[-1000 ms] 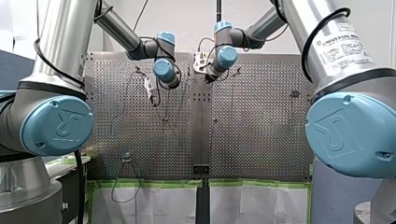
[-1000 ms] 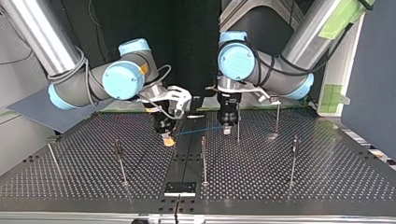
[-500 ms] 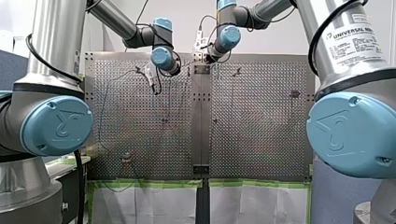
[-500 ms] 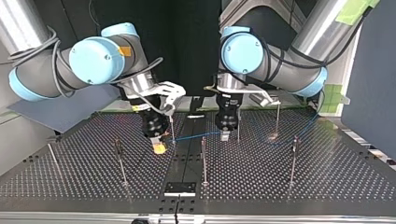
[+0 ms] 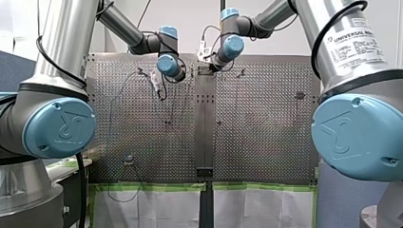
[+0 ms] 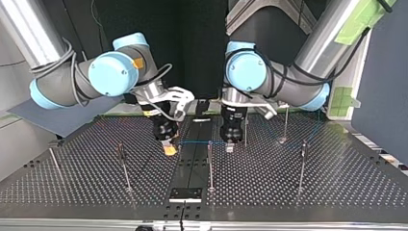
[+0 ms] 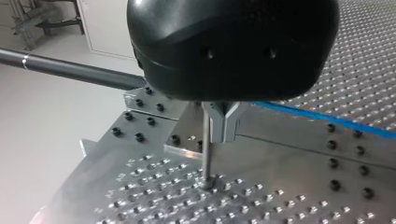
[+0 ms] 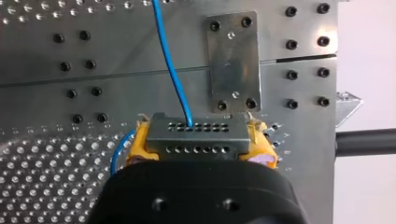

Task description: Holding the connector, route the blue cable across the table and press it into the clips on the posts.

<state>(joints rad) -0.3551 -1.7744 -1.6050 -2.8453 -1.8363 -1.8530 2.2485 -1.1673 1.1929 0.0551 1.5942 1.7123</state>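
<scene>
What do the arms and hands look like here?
My left arm and my right arm are silver tubes with light blue joint caps and black cables; the right carries a Universal Robots label. My left hand is black with metal fingers; my right hand is black with yellow pads.

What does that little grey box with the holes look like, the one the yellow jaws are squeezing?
The connector is a small grey block that looks like metal, wider than tall, with two rows of tiny round holes. A blue cable plugs into one hole in the row further from the jaws and runs off over the table. My right arm's jaws are shut on it, yellow pads pressing both ends.
</scene>
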